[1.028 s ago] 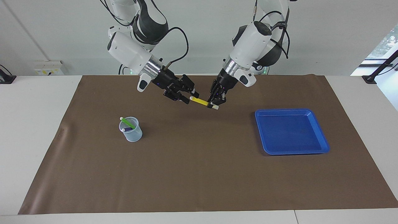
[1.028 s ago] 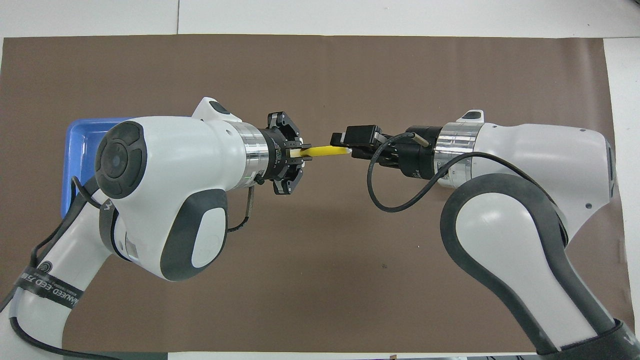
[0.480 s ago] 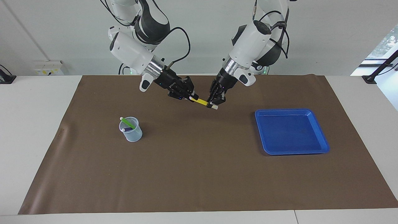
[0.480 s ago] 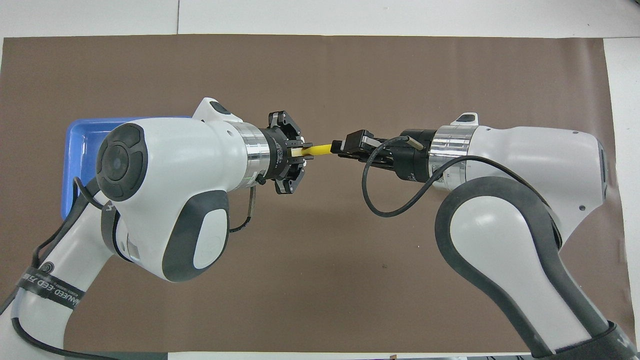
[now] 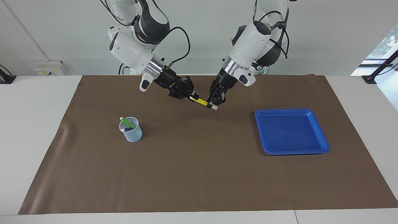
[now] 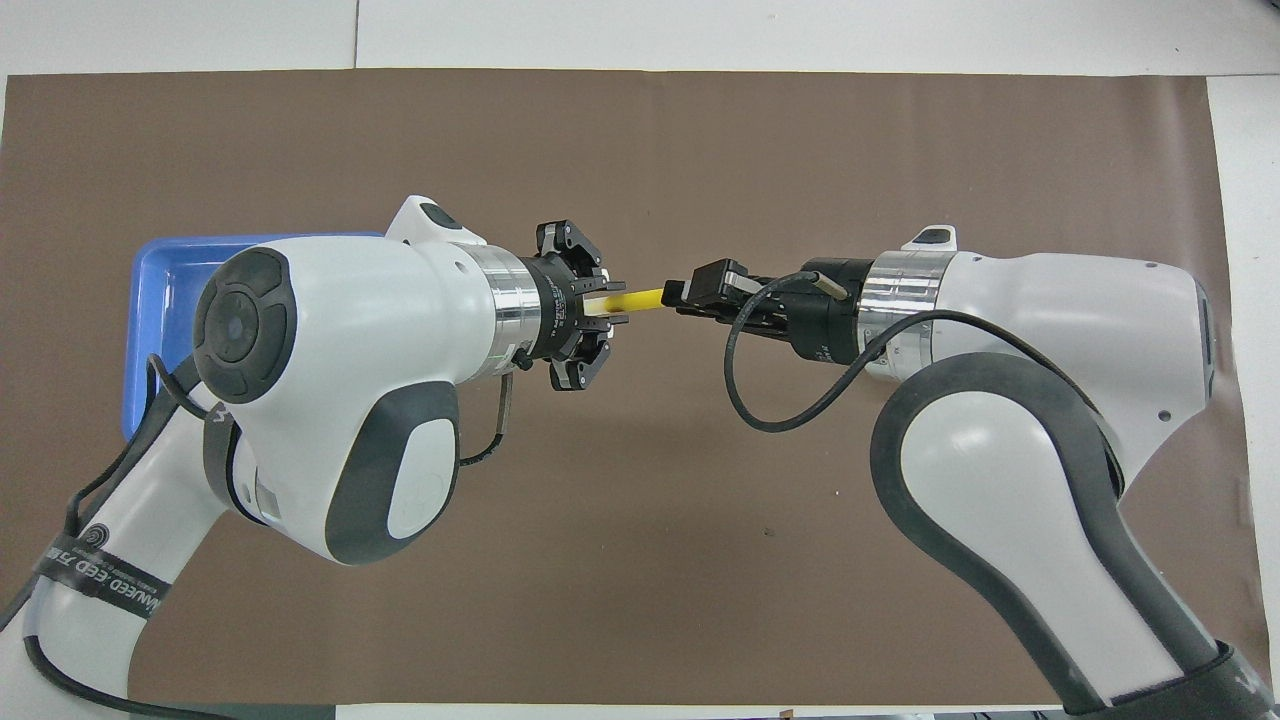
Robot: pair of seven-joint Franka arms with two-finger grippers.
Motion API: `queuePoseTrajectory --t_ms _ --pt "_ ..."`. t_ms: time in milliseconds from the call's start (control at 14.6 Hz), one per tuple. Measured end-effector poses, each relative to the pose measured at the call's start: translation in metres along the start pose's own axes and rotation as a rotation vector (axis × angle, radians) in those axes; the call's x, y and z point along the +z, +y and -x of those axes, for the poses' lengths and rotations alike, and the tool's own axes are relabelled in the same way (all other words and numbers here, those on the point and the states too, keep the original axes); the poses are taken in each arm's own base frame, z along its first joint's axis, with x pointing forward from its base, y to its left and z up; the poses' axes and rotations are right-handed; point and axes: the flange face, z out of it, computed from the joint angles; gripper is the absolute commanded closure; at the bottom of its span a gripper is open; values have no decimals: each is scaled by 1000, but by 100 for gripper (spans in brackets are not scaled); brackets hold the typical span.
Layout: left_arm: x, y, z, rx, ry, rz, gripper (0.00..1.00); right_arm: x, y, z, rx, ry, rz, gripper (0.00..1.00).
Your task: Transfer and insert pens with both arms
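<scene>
Since a second ago the right gripper (image 5: 189, 95) has advanced onto the yellow pen (image 5: 200, 101) and now pinches its whitish end at upper centre of the facing view. Brown mat (image 5: 199, 174) spans the frame. Blue tray (image 5: 323, 146) sits centre right. Clear cup (image 5: 134, 134), centre left, contains the green pen (image 5: 128, 122) and purple pen (image 5: 127, 129). Left gripper (image 5: 214, 103) meets the pen's opposite end; whether its jaws grip cannot be told.
</scene>
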Motion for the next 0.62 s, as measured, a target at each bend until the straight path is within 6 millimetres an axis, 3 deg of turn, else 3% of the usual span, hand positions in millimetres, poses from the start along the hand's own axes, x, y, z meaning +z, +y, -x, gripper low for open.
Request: queuePoseTrajectory --t_ms 206,343,480,617 --pt "1 0 -1 140 4 -8 0 -5 5 -4 3 -12 9 100" --pt "0 3 -13 266 17 -35 0 -24 21 -18 -41 -48 91 100" --pt "-5 15 -41 383 35 -65 0 -59 32 -34 -145 -92 246 100" --pt "-15 30 -81 504 72 -76 0 -97 25 -42 -278 -132 421 100"
